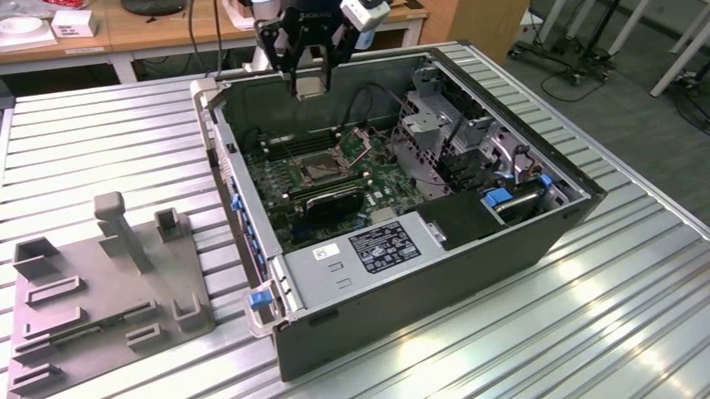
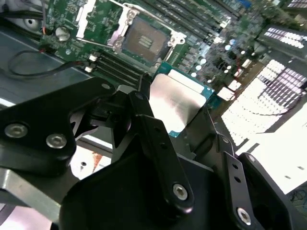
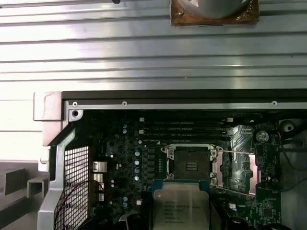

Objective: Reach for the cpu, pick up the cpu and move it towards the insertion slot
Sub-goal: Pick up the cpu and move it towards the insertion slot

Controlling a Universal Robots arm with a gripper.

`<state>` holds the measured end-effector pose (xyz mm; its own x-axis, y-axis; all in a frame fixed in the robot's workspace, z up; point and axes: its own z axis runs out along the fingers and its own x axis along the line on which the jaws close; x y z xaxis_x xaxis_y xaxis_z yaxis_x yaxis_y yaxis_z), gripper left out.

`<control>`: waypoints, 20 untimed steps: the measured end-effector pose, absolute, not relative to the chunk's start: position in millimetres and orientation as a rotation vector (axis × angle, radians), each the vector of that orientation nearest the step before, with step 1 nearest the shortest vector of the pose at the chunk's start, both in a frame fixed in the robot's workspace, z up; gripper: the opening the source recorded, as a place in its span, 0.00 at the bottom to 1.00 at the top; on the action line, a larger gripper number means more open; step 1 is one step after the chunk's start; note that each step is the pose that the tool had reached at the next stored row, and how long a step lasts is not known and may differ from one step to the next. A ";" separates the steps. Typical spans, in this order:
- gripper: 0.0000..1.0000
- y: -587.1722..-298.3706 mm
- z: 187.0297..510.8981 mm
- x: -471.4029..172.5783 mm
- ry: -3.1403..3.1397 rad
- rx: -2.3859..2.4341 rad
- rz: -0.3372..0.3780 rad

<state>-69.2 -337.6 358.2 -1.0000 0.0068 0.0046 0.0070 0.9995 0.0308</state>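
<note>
Gripping the cpu (image 2: 176, 101) between the closed fingers of the claw (image 1: 312, 86), silvery face showing in both wrist views with its teal-edged rim (image 3: 180, 206) just past the fingertips. Hanging above the open computer case (image 1: 444, 274), over the rear part of the motherboard (image 1: 332, 179), with the chip held clear of the board and not touching it. Sitting below the claw and a little ahead of it, the insertion slot (image 3: 191, 163), its dark centre framed by a silver bracket (image 2: 144, 38) and left uncovered. Running beside the socket, long black memory slots (image 3: 184, 127), nearer the case wall than the claw. Lying well apart from the claw, toward the exterior view's left, a grey plastic fixture (image 1: 106, 291) with upright blocks, resting on the ribbed metal bench (image 1: 100, 141). Standing on that same bench, the case on its side with a labelled power supply (image 1: 372, 245) at the end farthest from the claw.
</note>
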 end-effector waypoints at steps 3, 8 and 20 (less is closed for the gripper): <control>0.54 -331.2 357.6 -64.8 -3.137 -0.011 -0.048; 0.54 -320.5 356.4 -57.4 -3.136 -0.011 -0.048; 0.54 -311.1 354.7 -54.8 -3.136 -0.019 -0.048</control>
